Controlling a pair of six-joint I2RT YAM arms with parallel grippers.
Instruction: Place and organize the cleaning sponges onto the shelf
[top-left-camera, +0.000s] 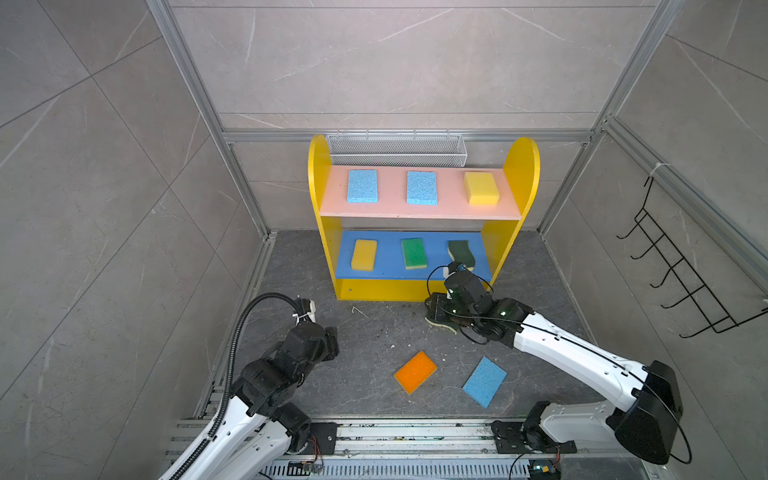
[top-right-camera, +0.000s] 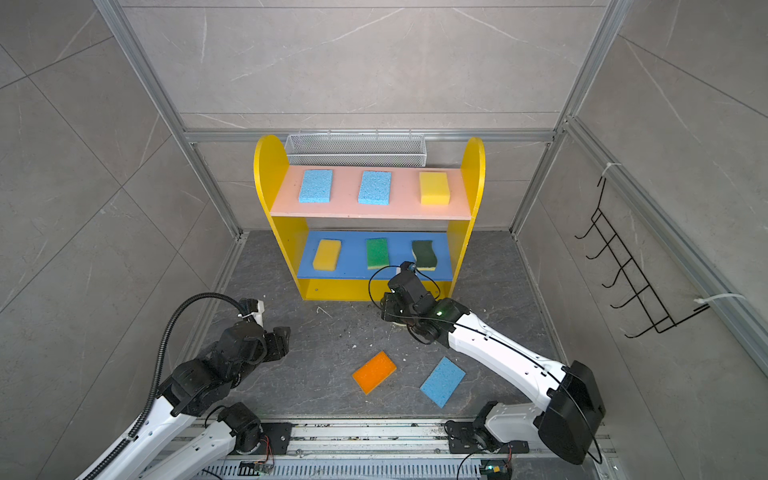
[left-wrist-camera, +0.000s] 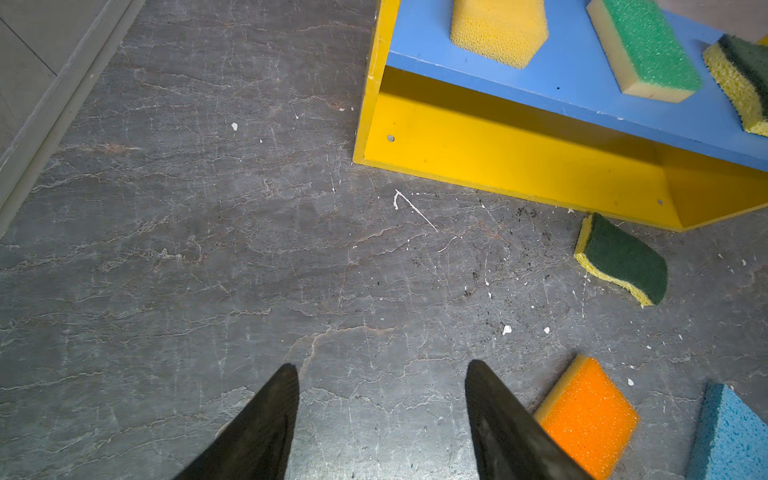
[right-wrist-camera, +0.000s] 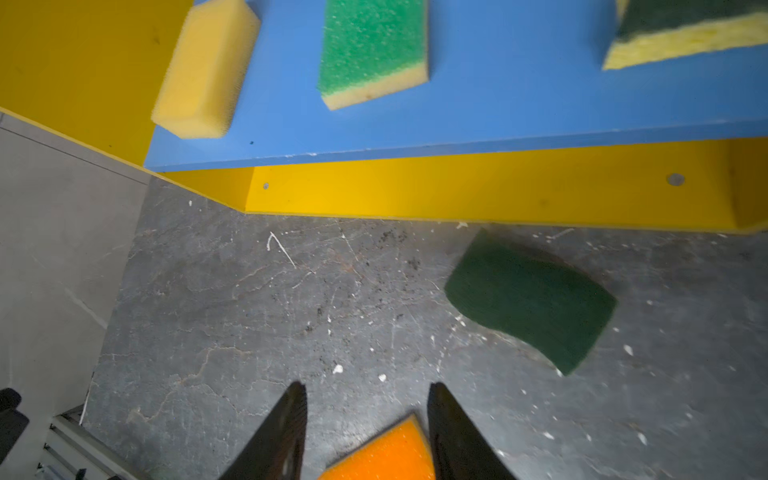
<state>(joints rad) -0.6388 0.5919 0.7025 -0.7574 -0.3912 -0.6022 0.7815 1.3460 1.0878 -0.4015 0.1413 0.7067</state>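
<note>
When we count the cleaning sponges, we reach nine: three light blue, two yellow, two dark green and wavy, one green, one orange. On the shelf, the pink board carries the first blue sponge, the second blue sponge and a yellow sponge. The blue board carries the other yellow sponge, the green sponge and a wavy sponge.

On the dark stone-look floor lie the other wavy sponge, just before the shelf's yellow base, the orange sponge and the third blue sponge. Our left gripper hangs over bare floor, fingers apart, empty. Our right gripper, fingers apart too, clamps nothing.

Grey tiled walls and aluminium rails enclose us. One mesh basket and one black hook rack hang there.
</note>
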